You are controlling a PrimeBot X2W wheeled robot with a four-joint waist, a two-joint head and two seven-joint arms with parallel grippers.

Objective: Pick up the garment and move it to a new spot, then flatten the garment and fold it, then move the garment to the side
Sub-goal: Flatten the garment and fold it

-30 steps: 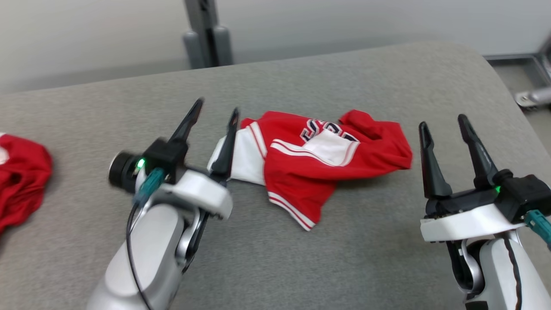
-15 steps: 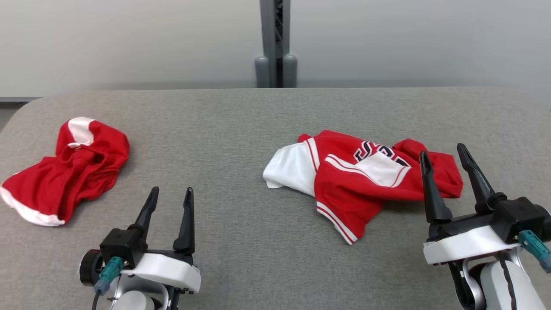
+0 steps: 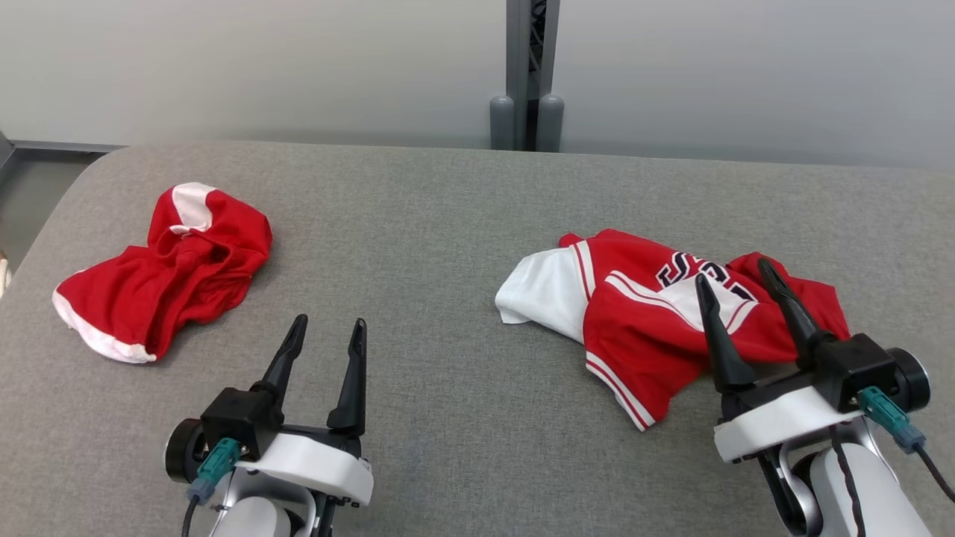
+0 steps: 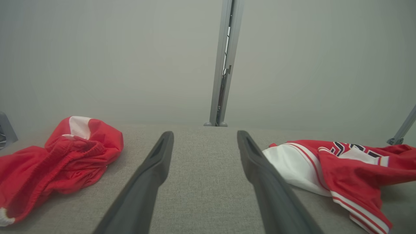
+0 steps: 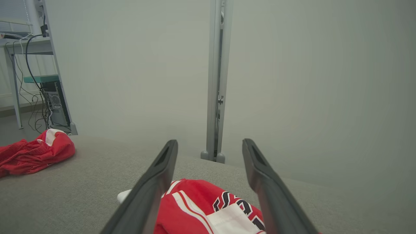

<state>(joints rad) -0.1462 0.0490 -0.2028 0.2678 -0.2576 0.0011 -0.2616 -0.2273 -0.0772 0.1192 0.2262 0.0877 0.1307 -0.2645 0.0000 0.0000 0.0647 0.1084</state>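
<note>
A crumpled red and white jersey (image 3: 642,328) with dark lettering lies on the right half of the grey table (image 3: 433,224); it also shows in the left wrist view (image 4: 344,169) and the right wrist view (image 5: 208,211). My right gripper (image 3: 735,274) hangs open just above the jersey's near right part, holding nothing. My left gripper (image 3: 328,327) is open over bare table, between the two garments. A second bunched red garment (image 3: 164,272) with white trim lies at the far left.
A grey metal post (image 3: 526,74) stands behind the table against a pale wall. The table's rounded left corner (image 3: 82,175) drops to the floor. In the right wrist view a desk with cables (image 5: 35,81) stands at the far left.
The head camera has swung, shifting the whole scene right. My left gripper pulled back from the jersey's white sleeve to the near left. My right gripper now overlaps the jersey.
</note>
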